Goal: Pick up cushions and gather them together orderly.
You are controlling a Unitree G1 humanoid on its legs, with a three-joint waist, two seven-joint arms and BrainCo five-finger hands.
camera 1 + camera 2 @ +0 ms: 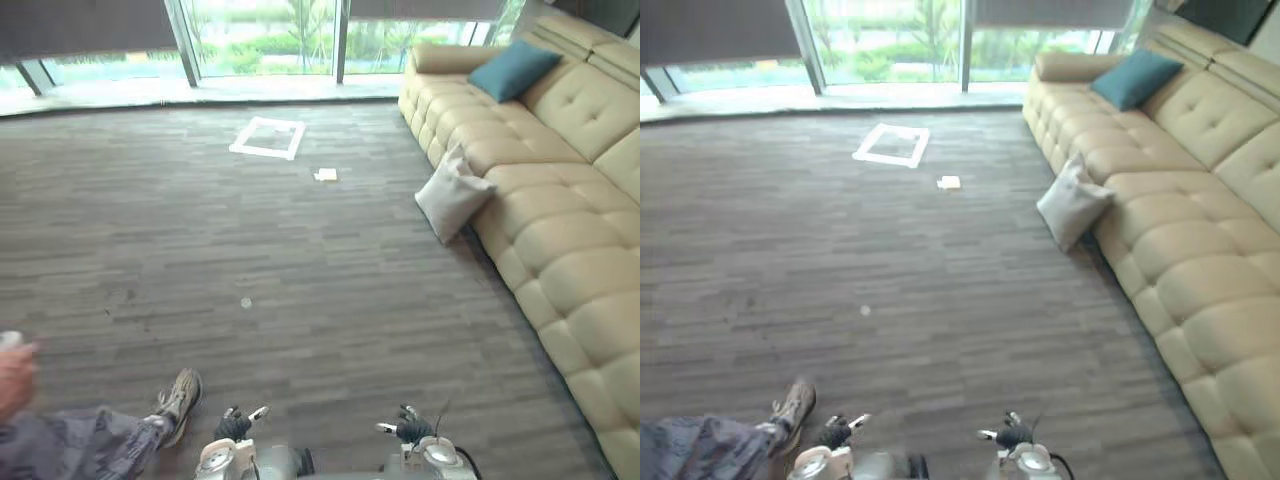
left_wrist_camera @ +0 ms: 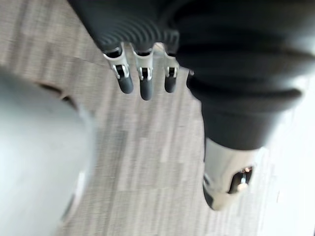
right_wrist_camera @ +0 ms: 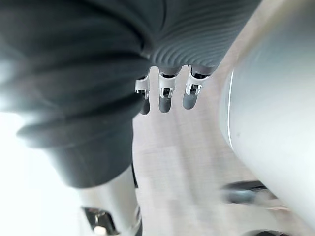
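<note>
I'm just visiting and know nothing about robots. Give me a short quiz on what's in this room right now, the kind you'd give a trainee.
1. True or false: the teal cushion lies on the sofa.
2. Where is the pale grey cushion? A) on the sofa seat; B) on the floor, leaning against the sofa front; C) by the window.
3. Fill in: the left hand and the right hand each hold ____.
Key: 1 true; 2 B; 3 nothing.
</note>
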